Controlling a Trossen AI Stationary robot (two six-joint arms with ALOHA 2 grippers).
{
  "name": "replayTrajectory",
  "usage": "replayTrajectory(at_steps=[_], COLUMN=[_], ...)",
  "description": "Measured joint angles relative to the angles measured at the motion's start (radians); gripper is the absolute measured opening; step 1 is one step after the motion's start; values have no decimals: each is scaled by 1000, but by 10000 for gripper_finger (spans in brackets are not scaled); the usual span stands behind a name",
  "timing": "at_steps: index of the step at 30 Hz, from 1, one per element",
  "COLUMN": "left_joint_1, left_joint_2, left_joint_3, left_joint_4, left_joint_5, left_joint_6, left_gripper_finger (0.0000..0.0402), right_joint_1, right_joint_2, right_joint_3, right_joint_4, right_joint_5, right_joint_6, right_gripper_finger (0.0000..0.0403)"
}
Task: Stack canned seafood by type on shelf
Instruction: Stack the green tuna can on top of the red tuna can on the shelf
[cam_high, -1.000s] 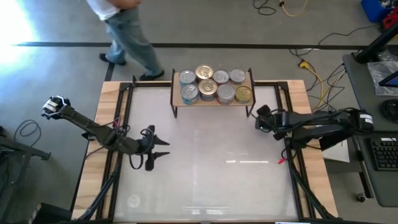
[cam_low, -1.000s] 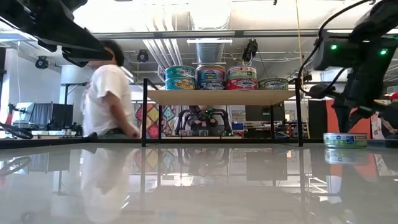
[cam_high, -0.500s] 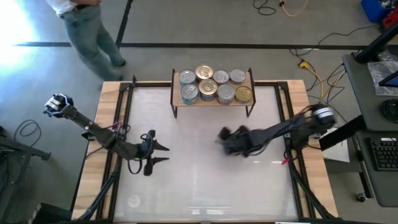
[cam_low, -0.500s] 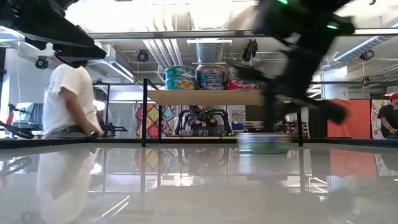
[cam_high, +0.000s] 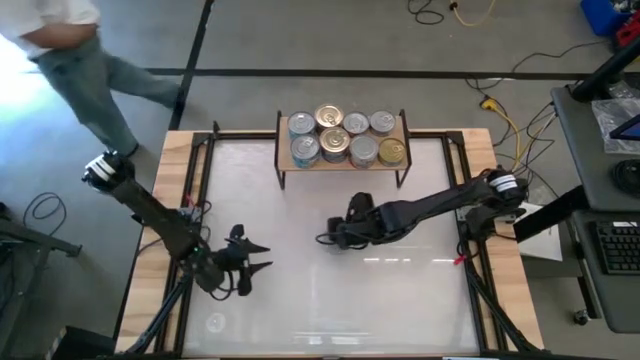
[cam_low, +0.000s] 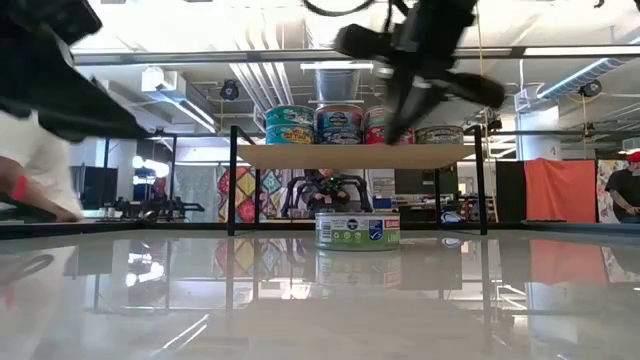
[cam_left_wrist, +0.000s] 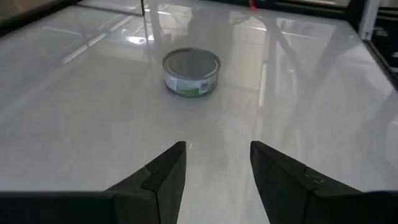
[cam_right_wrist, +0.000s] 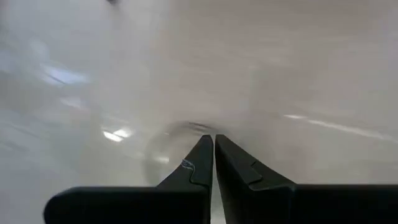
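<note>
The main risk here is a knock. The right gripper (cam_high: 327, 239) hangs over the middle of the bench (cam_high: 400, 320) with its fingers (cam_right_wrist: 198, 163) pressed together and holding nothing, and the loose tin (cam_left_wrist: 191, 73) stands right about there. In the high view the arm covers the tin, but the closed fingers sit well above it and do not touch it. The low view shows the tin (cam_low: 357, 228) upright on the glossy top with the arm above it. If the arm drops and sweeps sideways with the fingers closed, it would likely shove the tin across the slick surface or tip it, not pick it up. The fingers would need to open first and come down around the rim.

A second risk is the shelf (cam_high: 346, 160) at the middle of the far edge. It already carries eight tins (cam_high: 334, 143) packed close, so placing another there could jostle a neighbour off the board, and a tin set on the wrong stack would spoil the sorting by type.

The left gripper (cam_high: 262, 256) waits near the bench's left front part, fingers (cam_left_wrist: 163, 175) partly open and empty, pointing at the loose tin, which lies well ahead of them.
</note>
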Motion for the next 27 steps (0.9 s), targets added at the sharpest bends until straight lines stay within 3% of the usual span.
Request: replayTrajectory(at_steps=[4, 10, 13, 22, 27], left_joint_1=[13, 62, 79, 93, 94], left_joint_2=[178, 423, 507, 580, 577], left_joint_3=[0, 0, 0, 0, 0], left_joint_4=[200, 585, 691, 724, 717], left_joint_5=[-32, -30, -23, -29, -30], left_joint_6=[4, 82, 79, 37, 52], left_gripper_finger=[165, 165, 165, 165, 165], right_joint_1=[3, 1, 2, 58, 100], right_joint_2=[-29, 39, 75, 165, 159], right_joint_3=[-66, -166, -169, -136, -79], right_joint_4=[-72, 68, 101, 333, 517], right_joint_5=[-26, -5, 2, -200, -304], right_joint_6=[-40, -112, -138, -187, -437], right_gripper_finger=[9, 9, 9, 9, 9])
